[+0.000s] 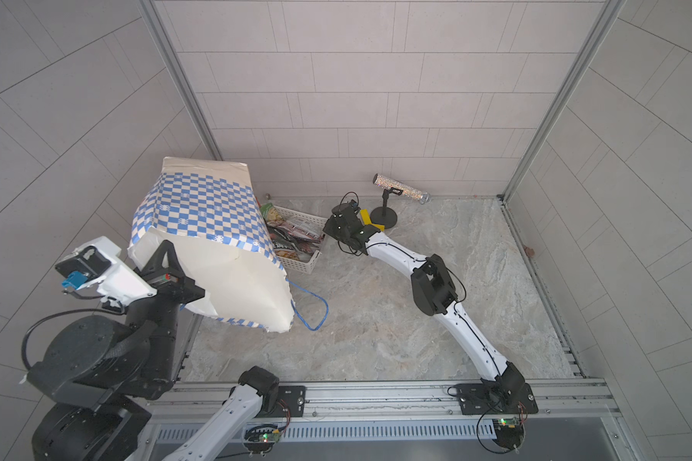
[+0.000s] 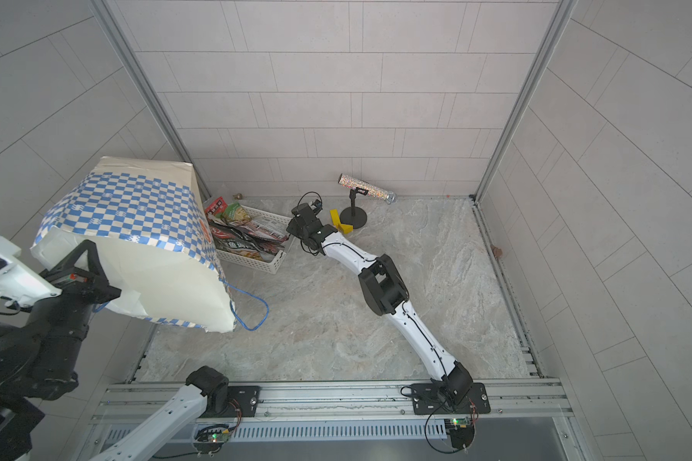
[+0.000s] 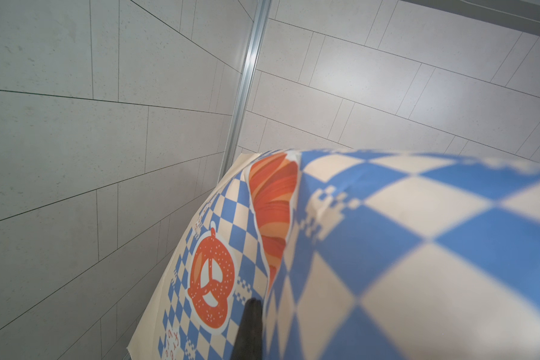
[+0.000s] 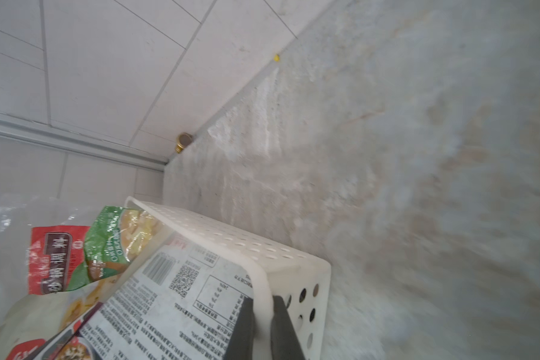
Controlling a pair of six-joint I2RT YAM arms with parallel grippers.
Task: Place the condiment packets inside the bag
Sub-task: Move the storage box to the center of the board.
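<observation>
While the left gripper (image 1: 165, 249) pinches the bag (image 1: 200, 207), the right gripper (image 4: 262, 327) clamps the basket rim (image 4: 258, 274).

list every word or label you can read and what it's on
"砂锅调料": red label on the clear glossy packet
Fine print, barcode, QR code on the white-backed packet in the white perforated plastic basket: too small
Light green glossy packet lettering: blurred
Orange lettering on the blue-and-white checkered paper bag: unreadable
</observation>
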